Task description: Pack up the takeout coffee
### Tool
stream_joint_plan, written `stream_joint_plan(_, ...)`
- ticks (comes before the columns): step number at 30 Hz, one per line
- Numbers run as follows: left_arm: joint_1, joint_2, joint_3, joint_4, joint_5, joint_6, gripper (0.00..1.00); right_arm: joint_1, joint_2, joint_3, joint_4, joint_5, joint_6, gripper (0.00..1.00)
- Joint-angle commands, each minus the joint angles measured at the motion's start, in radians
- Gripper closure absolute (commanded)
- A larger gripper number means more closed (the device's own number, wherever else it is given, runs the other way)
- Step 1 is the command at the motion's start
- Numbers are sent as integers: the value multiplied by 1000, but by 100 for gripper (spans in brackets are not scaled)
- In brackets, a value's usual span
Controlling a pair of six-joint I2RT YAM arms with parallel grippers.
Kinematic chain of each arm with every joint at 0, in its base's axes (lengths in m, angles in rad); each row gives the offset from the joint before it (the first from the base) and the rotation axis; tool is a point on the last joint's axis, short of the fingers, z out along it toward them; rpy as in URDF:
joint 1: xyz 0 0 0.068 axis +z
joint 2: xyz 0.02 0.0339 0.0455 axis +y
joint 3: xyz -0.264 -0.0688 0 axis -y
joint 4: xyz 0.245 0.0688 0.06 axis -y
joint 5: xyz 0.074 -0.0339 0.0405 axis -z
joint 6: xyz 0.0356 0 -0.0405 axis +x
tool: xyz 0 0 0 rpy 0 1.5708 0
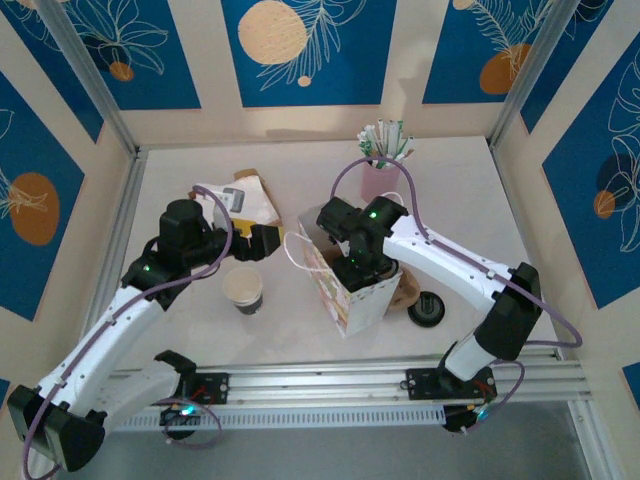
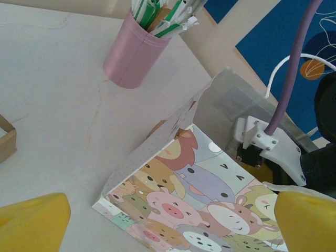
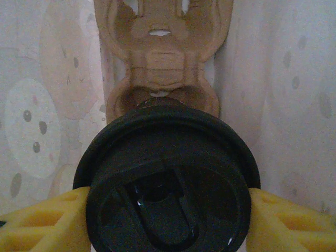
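Takeout coffee [image 3: 168, 184] is clamped between the right gripper's [image 3: 168, 223] fingers inside the cartoon-animal paper bag [image 1: 362, 303], a cardboard cup carrier [image 3: 163, 58] beyond; left gripper [image 2: 168, 220] gapes wide

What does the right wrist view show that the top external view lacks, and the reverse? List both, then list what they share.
Right wrist: the takeout coffee, its black lid clamped between yellow fingers, with a brown cardboard cup carrier beyond it. Top external: a lidless cup, a loose black lid, a pink holder of straws and the open left gripper. Both: the right gripper reaching down inside the cartoon-animal bag.
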Motion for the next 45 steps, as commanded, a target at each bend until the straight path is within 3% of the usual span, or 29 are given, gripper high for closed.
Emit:
stream_joint_plan(1, -11, -1, 0, 27, 9, 16, 0, -7, 12, 10, -31, -33, 2, 42)
stream_joint_plan(45, -13, 2, -2, 36, 12, 15, 0, -14, 21, 17, -45, -41, 2, 42)
